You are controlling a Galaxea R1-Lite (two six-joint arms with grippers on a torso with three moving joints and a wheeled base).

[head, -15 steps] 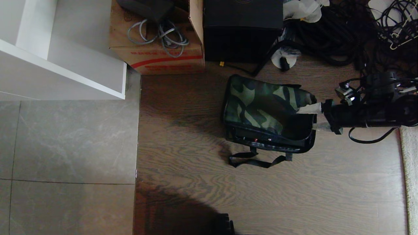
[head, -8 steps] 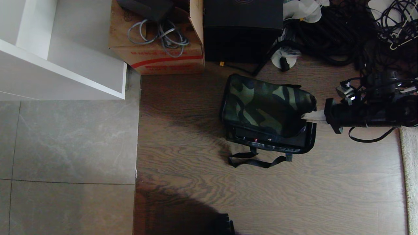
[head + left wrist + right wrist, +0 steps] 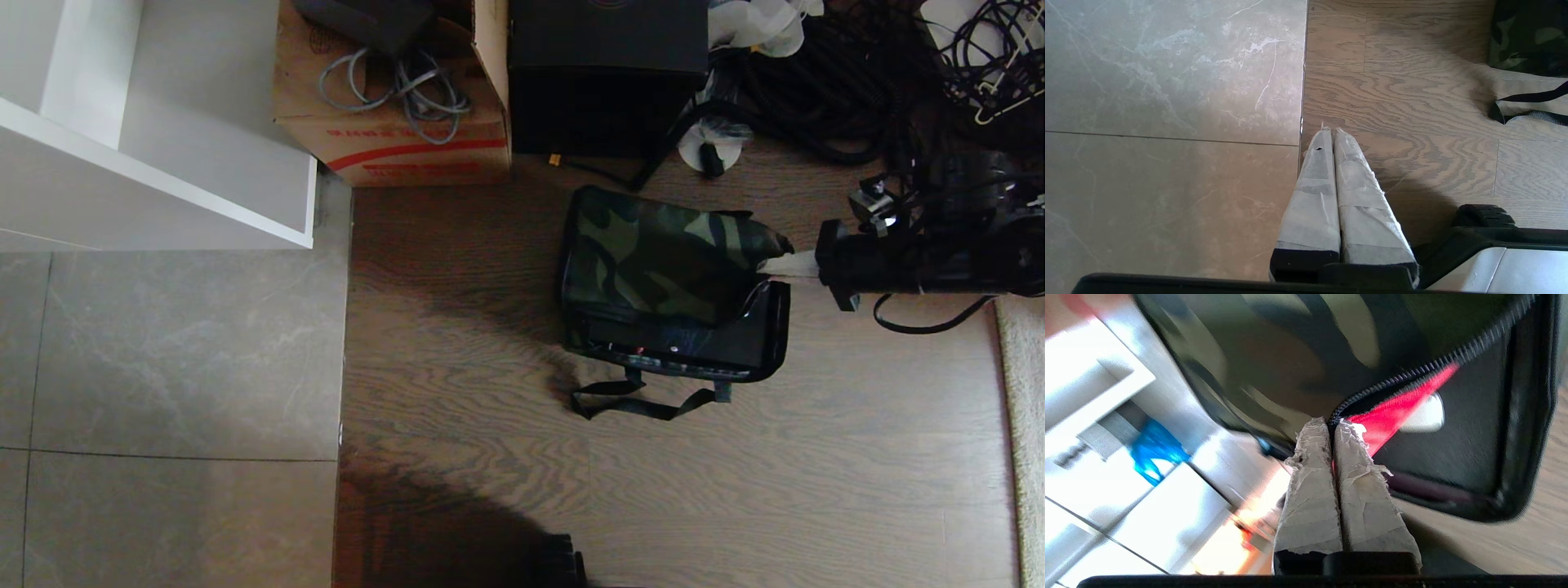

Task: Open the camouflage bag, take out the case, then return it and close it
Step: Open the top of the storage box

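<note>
The camouflage bag point(image 3: 645, 261) stands on the wood floor, its black strap point(image 3: 645, 404) trailing toward me. My right gripper point(image 3: 771, 265) reaches in slanting down from the right and is shut on the zipper edge of the lid at the bag's right corner. In the right wrist view the taped fingertips point(image 3: 1310, 433) pinch the zipper teeth of the camouflage bag point(image 3: 1290, 347), with red lid lining point(image 3: 1396, 412) showing in the gap. The lid corner is lifted over a dark opening; the case is hidden. My left gripper point(image 3: 1331, 131) hangs parked and shut over the floor seam.
A brown cardboard carton point(image 3: 392, 131) and a tall plain black box point(image 3: 604, 82) stand just behind the bag. Tangled black cables point(image 3: 849, 73) lie at the back right, a white cabinet point(image 3: 163, 171) at the left, and a pale rug edge point(image 3: 1020, 425) at the right.
My right gripper's fingers closed on the lid edge, then moved back and up with it. The lid's right corner has lifted and the gap below it has widened.
</note>
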